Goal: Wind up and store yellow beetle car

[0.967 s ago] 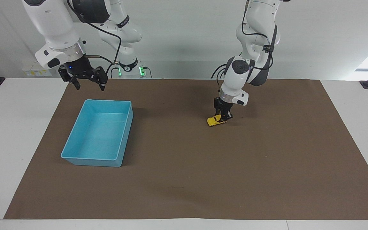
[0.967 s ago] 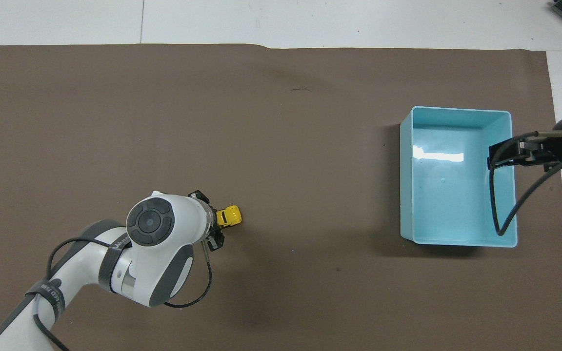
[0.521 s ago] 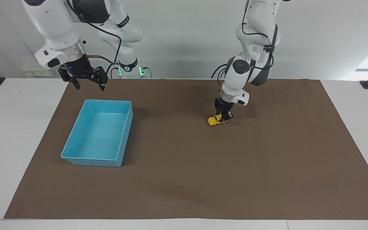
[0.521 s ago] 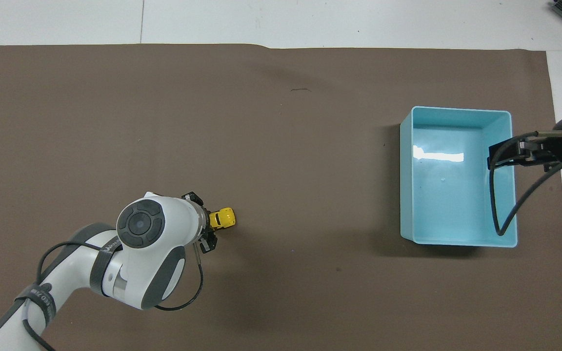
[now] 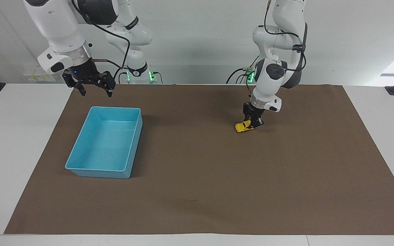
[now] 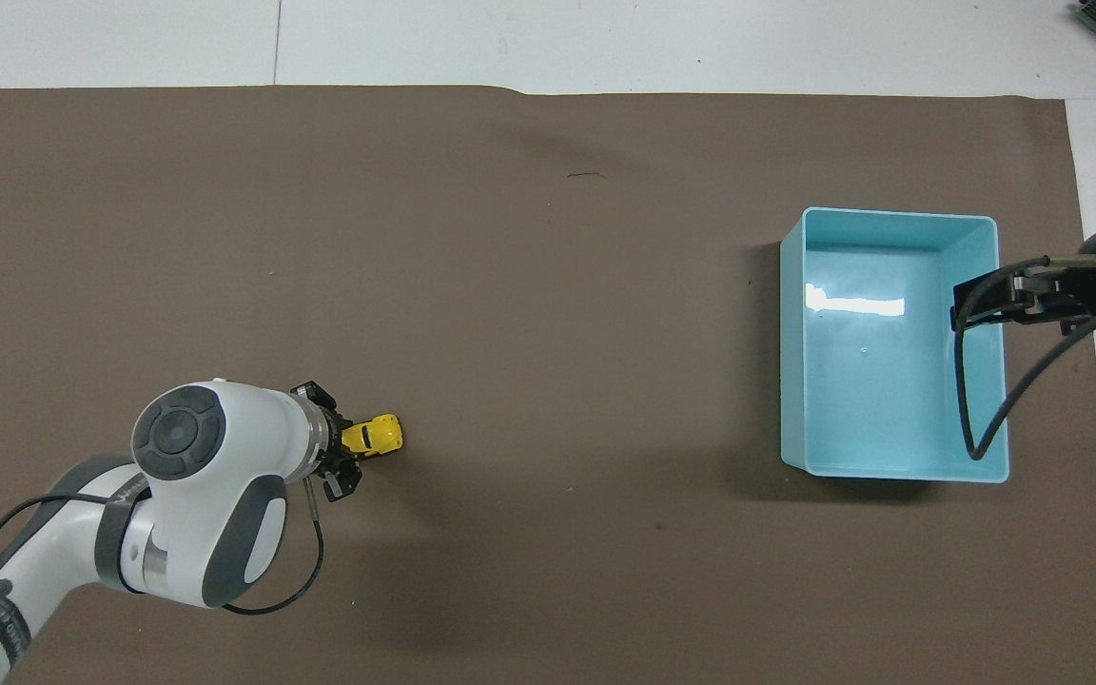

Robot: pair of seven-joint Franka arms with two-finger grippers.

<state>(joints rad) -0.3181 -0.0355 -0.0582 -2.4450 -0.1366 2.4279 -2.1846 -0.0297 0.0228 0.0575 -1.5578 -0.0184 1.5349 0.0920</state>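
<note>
Two Franka arms stand at a white table [image 5: 29,143] [image 6: 605,43]; nearly all of its top is covered by a brown mat [image 5: 217,177] [image 6: 510,285], and everything of the task sits on that mat; ordered by size, the mat comes first, then the blue bin [image 5: 80,150] [image 6: 793,381], then the grippers, then the toy. The bin is an open rectangular tub lying toward the right arm's end of the table; its inside shows only its pale floor and a bright glare patch in the overhead view. The right gripper [image 5: 93,90] [image 6: 971,306] hangs in the air over the bin's right-hand side in the overhead view; its fingers are spread apart and hold nothing; the right arm waits. The left gripper [image 5: 253,124] [image 6: 346,455] is down at the mat toward the left arm's end of the table, well apart from the bin; its wrist is nearly upright and its fingers are clenched on the rear of the yellow beetle car [image 5: 242,127] [image 6: 379,434]. The car is the smallest thing here, bright yellow with dark windows; it rests on or just above the mat, which of the two I cannot tell; its free end points toward the bin's end of the table.
</note>
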